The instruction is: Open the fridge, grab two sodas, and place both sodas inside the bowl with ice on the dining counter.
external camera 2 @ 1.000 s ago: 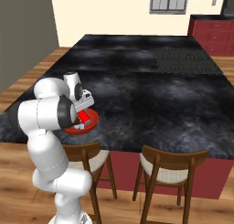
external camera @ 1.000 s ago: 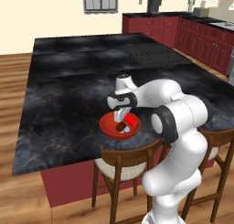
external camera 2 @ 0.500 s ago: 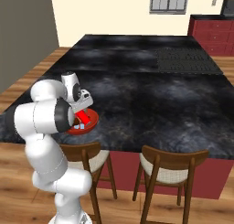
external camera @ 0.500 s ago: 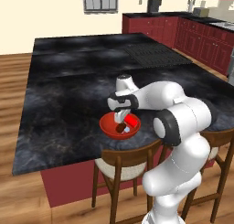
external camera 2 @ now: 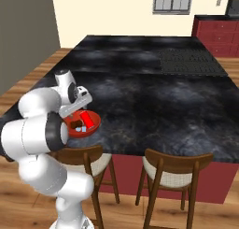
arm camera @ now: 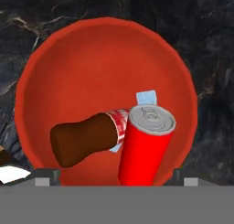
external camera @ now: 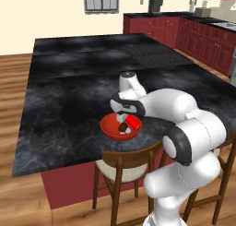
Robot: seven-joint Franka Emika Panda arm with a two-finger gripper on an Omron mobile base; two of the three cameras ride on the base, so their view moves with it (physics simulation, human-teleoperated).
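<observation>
I see my gripper (arm camera: 109,173) spread wide and empty over the bowl (arm camera: 68,58) at the counter's (external camera: 64,105) near edge, where the can (arm camera: 144,145) and bottle (arm camera: 87,138) lie, rigid, slick, best pinched mid-body.

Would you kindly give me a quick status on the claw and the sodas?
Claw open above the bowl. Red can and brown bottle both lying inside it, touching, ice cube behind. Nothing in the way.

Rendered, evenly bright, soft low-resolution blur throughout. Glossy dining counter (external camera: 69,96) carried pale marbled sheen, no hard glare. Faint shadow lay under red bowl (arm camera: 68,72). No edge distortion.
</observation>
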